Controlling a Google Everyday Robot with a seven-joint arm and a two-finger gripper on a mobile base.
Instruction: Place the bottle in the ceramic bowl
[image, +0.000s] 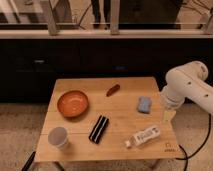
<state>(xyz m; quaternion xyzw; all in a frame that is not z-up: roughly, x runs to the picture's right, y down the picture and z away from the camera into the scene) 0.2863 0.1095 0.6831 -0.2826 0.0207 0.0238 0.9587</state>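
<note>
Bottle (143, 136) lies on its side near the front right of the wooden tabletop (125, 117). It is slanted, its white cap end toward the front edge and its other end toward the right edge. It is close to both edges but fully on the wood.

At the far left, a pale cup (58, 137) stands upright in the front left corner, close to the front and left edges. Behind it, the orange bowl (73, 103) sits on the left half, open side up, with nothing visible inside and its rim near the left edge. A strip of bare wood separates cup and bowl.

Right of the bowl, near the middle, a black bar (99, 128) lies flat at a slant, between bowl and bottle and apart from both. Farther back, a small reddish-brown piece (113, 90) lies near the rear edge. A blue block (145, 104) lies right of centre, behind the bottle, with open wood between them.

Bare wood runs from the bottle past the bar's rear end to the bowl.

At the far right, the white arm (187, 87) reaches in from beyond the right edge. Its claw (167, 116) hangs over that edge, just right of the blue block, above and behind the bottle's far end and not touching it. Whether the claw is open or closed cannot be told.
</note>
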